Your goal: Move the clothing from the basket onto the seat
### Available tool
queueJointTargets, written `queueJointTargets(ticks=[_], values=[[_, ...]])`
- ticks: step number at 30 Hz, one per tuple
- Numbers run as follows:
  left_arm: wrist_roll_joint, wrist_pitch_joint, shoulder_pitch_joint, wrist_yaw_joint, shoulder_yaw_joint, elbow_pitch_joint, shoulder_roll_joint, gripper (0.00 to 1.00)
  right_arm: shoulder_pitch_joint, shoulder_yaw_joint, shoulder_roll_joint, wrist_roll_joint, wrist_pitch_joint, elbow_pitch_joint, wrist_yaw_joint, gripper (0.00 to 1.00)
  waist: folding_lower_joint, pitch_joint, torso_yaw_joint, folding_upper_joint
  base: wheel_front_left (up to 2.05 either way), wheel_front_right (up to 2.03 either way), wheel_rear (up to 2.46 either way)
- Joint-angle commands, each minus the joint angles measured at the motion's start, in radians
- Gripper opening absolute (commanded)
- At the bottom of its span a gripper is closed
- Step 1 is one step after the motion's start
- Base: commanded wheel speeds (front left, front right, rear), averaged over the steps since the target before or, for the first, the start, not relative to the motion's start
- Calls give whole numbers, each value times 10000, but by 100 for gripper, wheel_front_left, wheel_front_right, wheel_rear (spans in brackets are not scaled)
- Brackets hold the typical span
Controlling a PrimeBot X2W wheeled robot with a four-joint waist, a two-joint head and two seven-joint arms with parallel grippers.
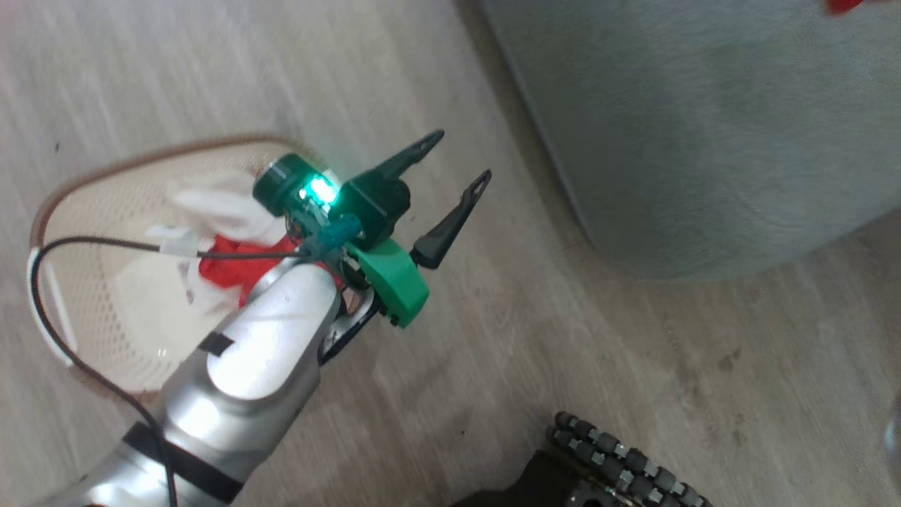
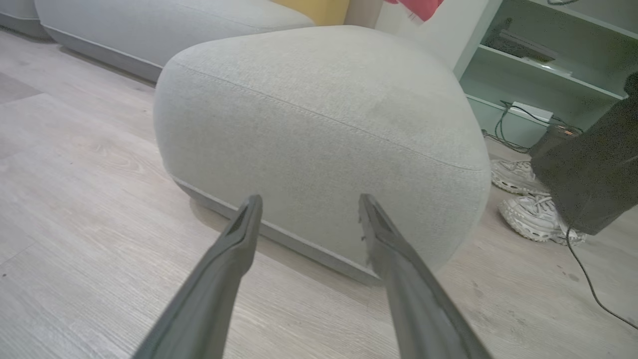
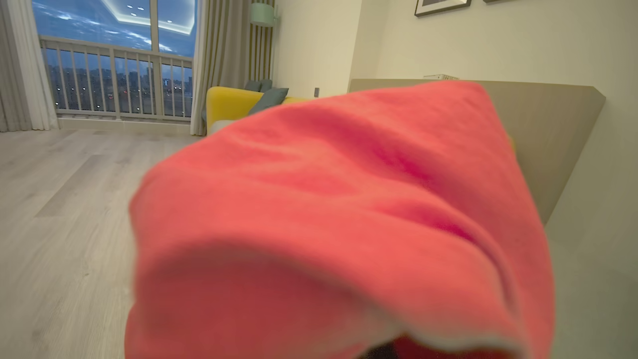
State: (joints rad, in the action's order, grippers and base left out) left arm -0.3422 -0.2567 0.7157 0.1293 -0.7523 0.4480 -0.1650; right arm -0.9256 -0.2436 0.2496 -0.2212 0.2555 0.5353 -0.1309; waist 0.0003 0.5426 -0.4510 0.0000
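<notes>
The cream basket (image 1: 98,239) stands on the floor at the left of the head view, holding a white piece (image 1: 218,208) and red clothing (image 1: 225,271). My left gripper (image 1: 462,155) is open and empty, just right of the basket and pointing toward the grey-green seat (image 1: 704,127). Seen from the left wrist, its fingers (image 2: 239,239) are spread before the seat (image 2: 319,114), low above the floor. A red garment (image 3: 339,214) drapes close over the right wrist camera and hides my right gripper, which is shut on it. Red fabric (image 2: 418,6) hangs above the seat's far side.
White shoes (image 2: 528,199) and a black box (image 2: 593,179) with a cable sit right of the seat, before a shelf (image 2: 548,65). A grey sofa (image 2: 149,30) lies behind. My wheeled base (image 1: 619,465) is at the bottom. A yellow sofa (image 3: 234,102) stands by the window.
</notes>
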Motion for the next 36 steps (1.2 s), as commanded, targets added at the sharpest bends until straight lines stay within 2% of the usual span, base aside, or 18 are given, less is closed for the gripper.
queueJointTargets(ticks=[1, 10, 18, 23, 27, 28, 29, 30, 36], values=[[24, -51, 395, 13, 145, -417, -116, 100, -544, -252, 371, 115, 63, -56, 2, 0, -3, 655, 627, 0, 0, 0, 0], [21, -51, 804, 13, -144, -766, -247, 100, -2474, -2312, 1712, 1050, 59, 2106, 2, 0, -3, 1689, 1665, 0, 0, 0, 0], [41, -51, 911, 13, -249, -1076, -326, 100, -3610, -3930, 3016, 2116, -415, 3415, 2, 0, -3, 2384, 2382, 0, 0, 0, 0], [53, -51, 948, 13, -261, -1232, -356, 100, -3693, -5387, 3343, 2689, -762, 3972, 2, 0, -3, 2621, 2694, 0, 0, 0, 0], [69, -51, 894, 13, -175, -1303, -430, 100, -3342, -6261, 3108, 3211, -888, 4343, 2, 0, -3, 2733, 2804, 0, 0, 0, 0], [70, -51, 874, 13, -152, -1303, -443, 100, -3255, -6426, 2967, 3249, -846, 4438, 2, 30, -3, 2747, 2809, 0, 0, 0, 0], [75, -51, 854, 13, -139, -1297, -452, 100, -3158, -6529, 2828, 3295, -765, 4525, 2, 96, -3, 2743, 2809, 0, 0, 0, 0], [78, -51, 835, 13, -135, -1286, -450, 100, -3040, -6525, 2715, 3398, -688, 4614, 2, 100, -3, 2724, 2811, 0, 0, 0, 0], [63, -51, 791, 13, -117, -1211, -383, 100, -2518, -6172, 2321, 3548, -250, 5163, 2, 100, -3, 2421, 2814, 0, 0, 0, 0]])
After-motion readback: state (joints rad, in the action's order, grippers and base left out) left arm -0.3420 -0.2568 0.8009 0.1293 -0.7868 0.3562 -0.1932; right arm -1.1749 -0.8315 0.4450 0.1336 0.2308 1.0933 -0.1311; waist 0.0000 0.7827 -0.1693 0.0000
